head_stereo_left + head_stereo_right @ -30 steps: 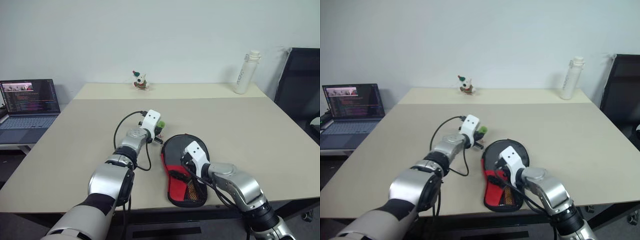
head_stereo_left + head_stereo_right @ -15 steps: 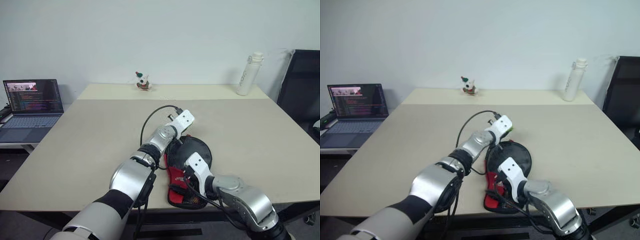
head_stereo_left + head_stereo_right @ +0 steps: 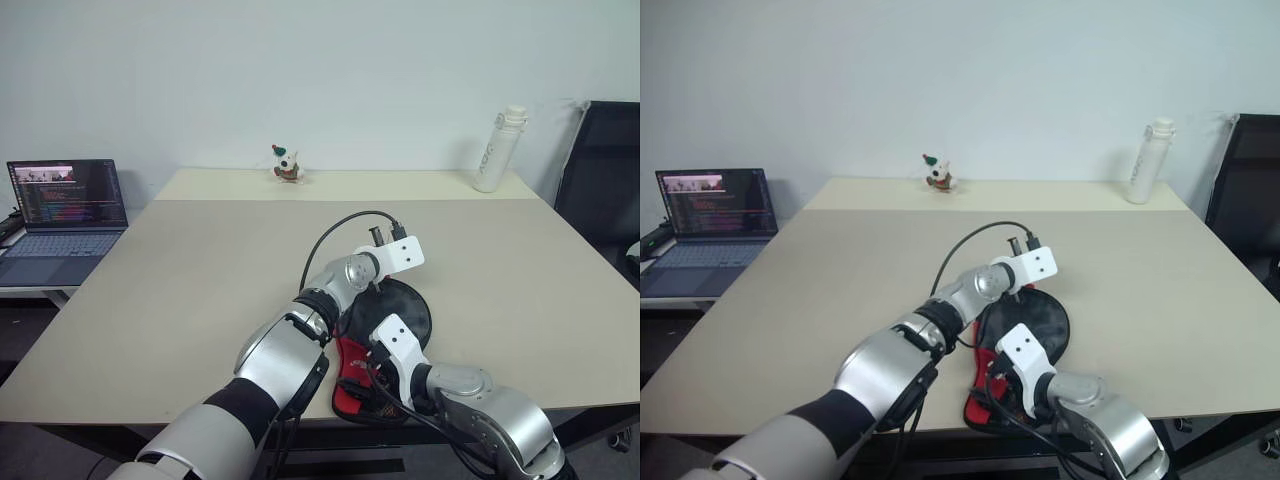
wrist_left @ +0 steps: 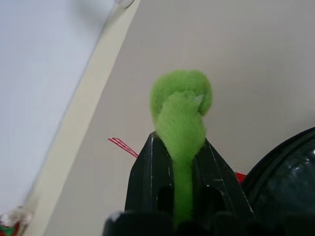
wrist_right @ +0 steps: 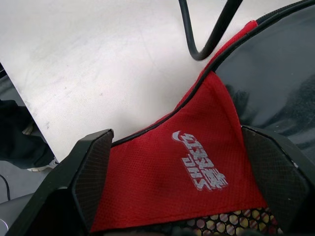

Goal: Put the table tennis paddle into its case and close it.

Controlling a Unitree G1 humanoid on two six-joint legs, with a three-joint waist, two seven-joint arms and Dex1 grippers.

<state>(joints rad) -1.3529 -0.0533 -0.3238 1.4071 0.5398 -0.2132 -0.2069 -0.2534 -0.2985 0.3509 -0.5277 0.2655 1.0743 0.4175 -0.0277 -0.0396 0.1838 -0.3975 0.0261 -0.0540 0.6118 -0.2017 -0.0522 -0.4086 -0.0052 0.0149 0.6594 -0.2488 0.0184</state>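
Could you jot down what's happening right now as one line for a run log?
left gripper: shut on green ring, over case | right gripper: open, straddling case's red panel | case: flat on table

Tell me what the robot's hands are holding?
The left gripper pinches a fuzzy green ring by its lower end. The right gripper's open fingers straddle the case, holding nothing.

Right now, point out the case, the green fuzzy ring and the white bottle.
case (image 5: 197, 162), right wrist view, on its red panel beside the white logo.
green fuzzy ring (image 4: 181, 105), left wrist view, on the fluffy loop above the jaws.
white bottle (image 3: 495, 148), left eye view, on its body.
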